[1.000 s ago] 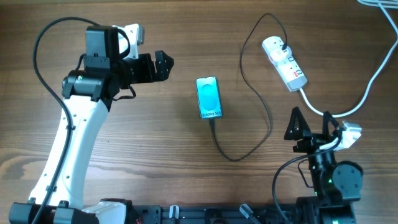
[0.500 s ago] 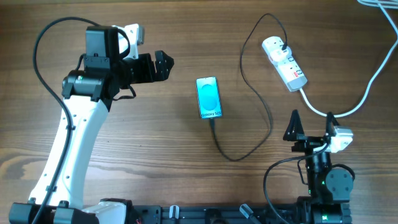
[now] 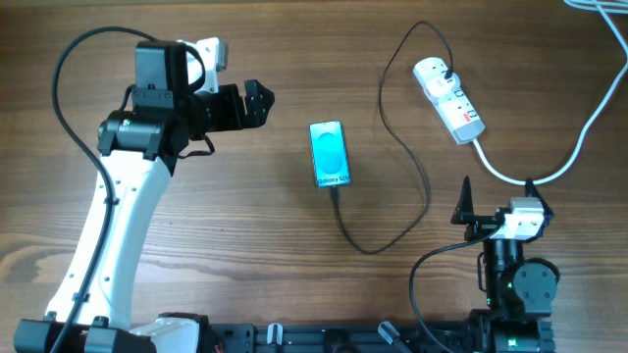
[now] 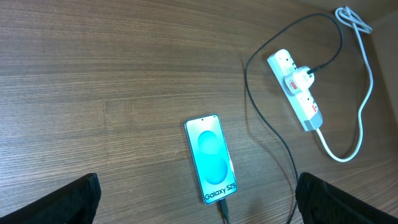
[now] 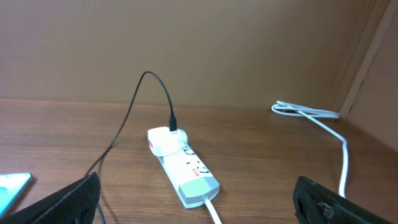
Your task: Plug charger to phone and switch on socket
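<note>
Plugged in, switch seemingly pending.
The thin black charger cable point(image 3: 424, 186) reaches the cyan-screened smartphone point(image 3: 330, 153) at its lower end. The white oblong power strip point(image 3: 448, 98) lies on the right arm's side. The right fingers point(image 5: 74, 205) are spread empty, like the left fingers point(image 4: 68, 202), probably for the switch.

One phone point(image 3: 330, 153), one socket point(image 3: 449, 99), one charger point(image 3: 426, 192), one white cord point(image 3: 494, 170), one white plug point(image 4: 300, 78). Two grippers: left gripper point(image 3: 257, 103), right gripper point(image 3: 497, 193).
</note>
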Available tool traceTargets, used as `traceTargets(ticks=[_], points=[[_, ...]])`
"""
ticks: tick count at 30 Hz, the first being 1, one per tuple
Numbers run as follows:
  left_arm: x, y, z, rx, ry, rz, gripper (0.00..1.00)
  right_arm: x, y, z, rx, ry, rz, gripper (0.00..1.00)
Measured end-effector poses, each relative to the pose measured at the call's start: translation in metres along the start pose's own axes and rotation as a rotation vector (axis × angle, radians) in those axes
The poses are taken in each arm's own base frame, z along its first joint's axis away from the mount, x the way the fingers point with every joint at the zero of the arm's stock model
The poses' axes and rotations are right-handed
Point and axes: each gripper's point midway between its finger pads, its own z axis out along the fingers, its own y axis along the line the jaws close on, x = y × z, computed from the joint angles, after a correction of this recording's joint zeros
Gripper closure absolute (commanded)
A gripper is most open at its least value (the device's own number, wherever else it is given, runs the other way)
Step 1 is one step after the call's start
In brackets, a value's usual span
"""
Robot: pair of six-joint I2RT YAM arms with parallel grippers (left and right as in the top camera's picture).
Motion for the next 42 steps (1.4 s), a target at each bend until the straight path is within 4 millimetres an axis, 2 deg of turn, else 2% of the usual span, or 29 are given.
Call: traceTargets(ticks=[42], points=[[0.0, 0.0, 0.0, 0.0, 0.0, 0.0, 0.0, 0.0, -0.0003, 0.0, 0.002, 0.0, 0.063, 0.0]])
